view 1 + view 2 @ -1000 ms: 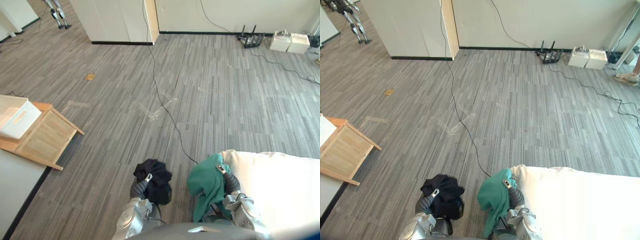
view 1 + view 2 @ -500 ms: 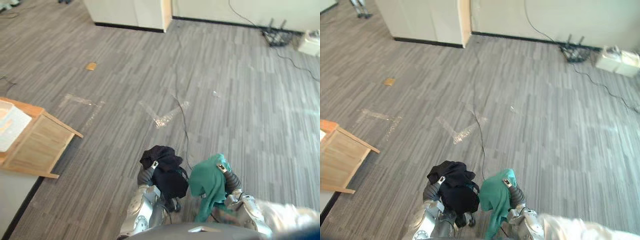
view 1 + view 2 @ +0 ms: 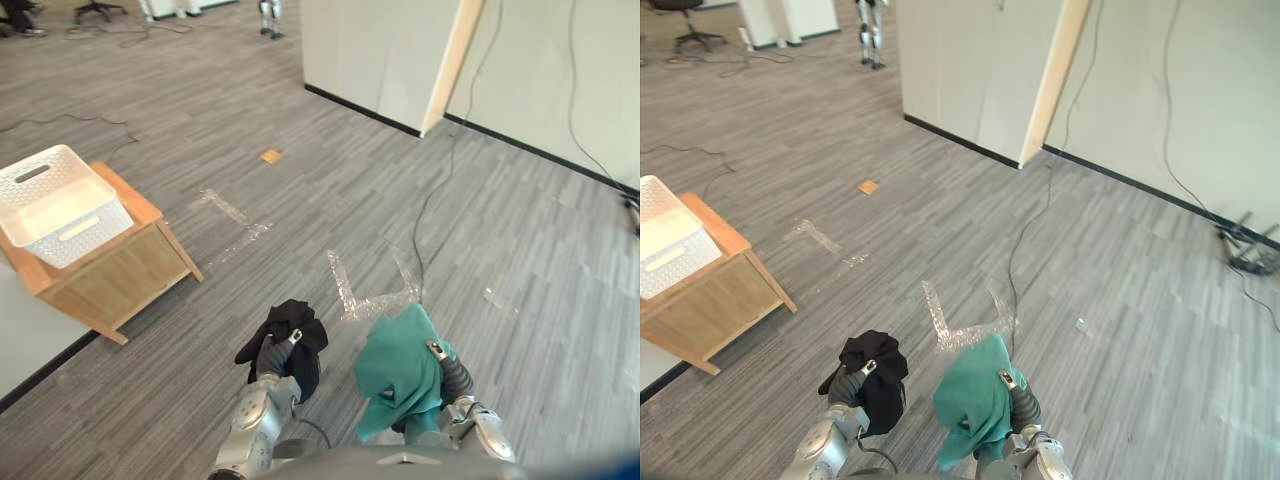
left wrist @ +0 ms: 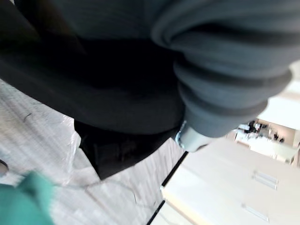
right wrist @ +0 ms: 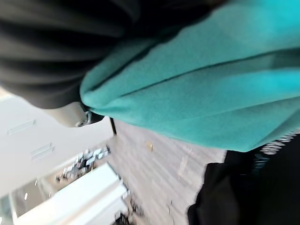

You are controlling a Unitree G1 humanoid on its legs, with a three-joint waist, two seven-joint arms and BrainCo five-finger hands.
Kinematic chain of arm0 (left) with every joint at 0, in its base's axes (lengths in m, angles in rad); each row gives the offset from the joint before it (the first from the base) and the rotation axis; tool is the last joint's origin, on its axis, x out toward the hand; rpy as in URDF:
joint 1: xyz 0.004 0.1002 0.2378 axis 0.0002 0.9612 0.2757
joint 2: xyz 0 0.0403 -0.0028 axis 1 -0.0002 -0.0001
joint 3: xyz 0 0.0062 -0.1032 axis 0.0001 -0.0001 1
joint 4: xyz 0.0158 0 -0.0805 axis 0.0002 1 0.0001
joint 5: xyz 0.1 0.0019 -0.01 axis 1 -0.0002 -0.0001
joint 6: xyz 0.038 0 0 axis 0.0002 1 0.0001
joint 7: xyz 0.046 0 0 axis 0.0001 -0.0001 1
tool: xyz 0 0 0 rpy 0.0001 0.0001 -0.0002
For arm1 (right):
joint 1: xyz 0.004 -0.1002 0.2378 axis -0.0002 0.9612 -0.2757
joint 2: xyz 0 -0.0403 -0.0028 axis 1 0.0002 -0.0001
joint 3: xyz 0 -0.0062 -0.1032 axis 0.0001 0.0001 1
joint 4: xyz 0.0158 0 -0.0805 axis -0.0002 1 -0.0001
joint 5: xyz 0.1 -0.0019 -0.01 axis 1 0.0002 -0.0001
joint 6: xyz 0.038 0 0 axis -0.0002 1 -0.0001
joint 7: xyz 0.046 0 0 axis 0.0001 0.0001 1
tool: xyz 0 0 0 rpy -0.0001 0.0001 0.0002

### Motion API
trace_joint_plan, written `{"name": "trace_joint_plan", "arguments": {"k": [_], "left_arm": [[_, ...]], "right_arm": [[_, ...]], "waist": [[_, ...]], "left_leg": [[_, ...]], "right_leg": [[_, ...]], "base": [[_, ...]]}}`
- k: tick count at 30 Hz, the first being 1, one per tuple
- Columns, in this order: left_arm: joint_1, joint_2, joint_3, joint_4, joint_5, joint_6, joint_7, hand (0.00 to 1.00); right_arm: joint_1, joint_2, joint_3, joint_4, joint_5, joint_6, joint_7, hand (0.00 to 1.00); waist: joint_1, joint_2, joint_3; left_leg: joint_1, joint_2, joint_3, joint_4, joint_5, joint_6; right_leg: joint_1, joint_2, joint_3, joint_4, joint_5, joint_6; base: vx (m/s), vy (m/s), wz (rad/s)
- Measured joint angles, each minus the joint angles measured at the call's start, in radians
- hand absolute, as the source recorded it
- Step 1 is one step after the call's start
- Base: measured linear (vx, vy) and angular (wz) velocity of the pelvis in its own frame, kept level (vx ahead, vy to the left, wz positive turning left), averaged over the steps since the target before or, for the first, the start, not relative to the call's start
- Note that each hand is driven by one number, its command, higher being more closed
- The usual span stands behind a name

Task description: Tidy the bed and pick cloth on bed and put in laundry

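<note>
Over the left hand (image 3: pixel 272 354) hangs a bunched black cloth (image 3: pixel 305 350); over the right hand (image 3: pixel 450 376), just beside it, hangs a teal cloth (image 3: pixel 400 370). Both hands are buried under fabric, and both are clenched. White laundry basket (image 3: pixel 88 232) sits on a wooden table (image 3: pixel 120 275), well off ahead-left of the left hand. Step looks like carry-to-basket: turn left, walk in close, raise arms so hanging ends clear the rim, drop one cloth at a time.

You see two silver-grey arms (image 3: pixel 256 425), each wrist under a dark ribbed cover (image 4: pixel 225 70) with a small silver fitting (image 4: pixel 190 139) beside it.
</note>
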Motion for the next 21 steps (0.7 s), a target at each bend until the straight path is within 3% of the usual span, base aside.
{"name": "trace_joint_plan", "arguments": {"k": [1, 2, 3, 4, 6, 7, 9, 11, 14, 16, 18, 20, 21], "left_arm": [[0.007, -0.005, 0.000, 0.007, -0.001, 0.001, -0.005, 1.00], [0.011, -0.012, -0.001, 0.024, -0.001, 0.001, -0.011, 1.00], [0.013, -0.026, 0.000, 0.039, 0.000, 0.001, -0.015, 1.00], [0.026, -0.045, 0.014, 0.049, -0.001, 0.001, -0.019, 1.00], [0.013, -0.073, 0.017, 0.046, 0.000, -0.008, -0.040, 1.00], [0.015, -0.088, 0.017, 0.044, 0.001, -0.018, -0.055, 1.00], [0.019, -0.095, 0.017, 0.029, 0.001, -0.023, -0.073, 1.00], [0.024, -0.095, 0.016, -0.010, 0.001, -0.027, -0.073, 1.00], [0.018, -0.096, 0.010, -0.055, 0.001, -0.047, -0.066, 1.00], [0.006, -0.099, -0.009, -0.062, 0.001, -0.048, -0.039, 1.00], [-0.004, -0.106, -0.013, -0.064, -0.001, -0.048, -0.026, 1.00], [-0.013, -0.105, -0.013, -0.064, -0.002, -0.048, -0.024, 1.00], [-0.012, -0.103, -0.013, -0.064, -0.005, -0.048, -0.023, 1.00]], "right_arm": [[-0.008, -0.006, -0.002, 0.002, 0.000, 0.000, -0.003, 1.00], [-0.010, -0.014, -0.010, 0.001, 0.001, -0.001, -0.012, 1.00], [-0.010, -0.025, -0.011, 0.000, 0.001, -0.001, -0.016, 1.00], [-0.022, -0.028, -0.012, 0.002, 0.001, 0.000, -0.020, 1.00], [-0.052, -0.033, -0.034, 0.005, 0.000, 0.001, -0.016, 1.00], [-0.069, -0.039, -0.043, 0.003, 0.000, 0.001, -0.011, 1.00], [-0.087, -0.044, -0.053, 0.001, 0.000, 0.000, 0.016, 1.00], [-0.092, -0.053, -0.064, -0.004, 0.000, -0.001, 0.046, 1.00], [-0.079, -0.060, -0.066, -0.039, 0.001, 0.000, 0.067, 1.00], [-0.063, -0.061, -0.059, -0.040, 0.001, 0.004, 0.069, 1.00], [-0.024, -0.066, -0.059, -0.071, 0.000, 0.006, 0.069, 1.00], [0.003, -0.078, -0.062, -0.093, 0.000, 0.006, 0.069, 1.00], [0.012, -0.087, -0.061, -0.095, 0.000, 0.007, 0.069, 1.00]], "waist": [[0.001, 0.018, 0.001], [-0.005, 0.060, -0.014], [-0.010, 0.080, -0.026], [-0.009, 0.120, -0.038], [-0.026, 0.126, -0.028], [-0.023, 0.126, -0.008], [0.001, 0.113, 0.005], [0.017, 0.106, 0.008], [0.022, 0.096, 0.012], [0.017, 0.081, 0.016], [0.006, 0.076, 0.019], [-0.004, 0.078, 0.018], [-0.003, 0.064, 0.009]], "left_leg": [[0.001, 0.023, -0.009, 0.023, -0.033, -0.012], [0.007, 0.081, -0.022, 0.020, -0.065, -0.031], [0.034, 0.120, -0.024, -0.011, -0.068, -0.035], [0.023, 0.157, -0.001, 0.047, -0.019, -0.048], [-0.121, 0.206, 0.029, 0.340, 0.159, -0.030], [-0.204, 0.238, 0.035, 0.502, 0.172, -0.056], [-0.285, 0.218, 0.052, 0.597, 0.160, -0.076], [-0.355, 0.177, 0.090, 0.527, 0.159, -0.078], [-0.409, 0.107, 0.210, 0.169, 0.183, -0.070], [-0.409, 0.061, 0.314, -0.129, 0.306, -0.061], [-0.434, 0.071, 0.409, -0.216, 0.371, -0.057], [-0.460, 0.096, 0.507, -0.212, 0.413, -0.023], [-0.456, 0.097, 0.550, -0.194, 0.475, 0.031]], "right_leg": [[-0.020, 0.022, 0.014, 0.043, 0.051, -0.036], [-0.059, 0.071, 0.021, 0.136, 0.068, -0.066], [-0.057, 0.099, 0.006, 0.165, 0.053, -0.101], [-0.057, 0.122, -0.031, 0.209, -0.020, -0.132], [-0.012, 0.137, -0.053, 0.197, -0.068, -0.148], [0.063, 0.163, -0.063, 0.132, -0.073, -0.156], [0.187, 0.182, -0.064, 0.028, -0.080, -0.170], [0.277, 0.197, -0.068, -0.066, -0.083, -0.172], [0.373, 0.205, -0.089, -0.156, -0.085, -0.170], [0.431, 0.195, -0.120, -0.196, -0.099, -0.149], [0.488, 0.194, -0.153, -0.224, -0.120, -0.114], [0.541, 0.192, -0.201, -0.229, -0.147, -0.069], [0.568, 0.176, -0.224, -0.228, -0.167, -0.036]], "base": [[0.59, -0.492, 0.29], [0.51, -0.399, 0.28], [0.69, -0.429, 0.39], [0.61, -0.367, 0.33], [0.57, -0.384, 0.31], [0.43, -0.277, 0.18], [0.50, -0.269, -0.04], [0.49, -0.215, -0.07], [0.45, -0.114, 0.06], [0.55, -0.031, 0.10], [0.46, 0.049, 0.32], [0.49, 0.113, 0.45], [0.52, 0.134, 0.44]]}}
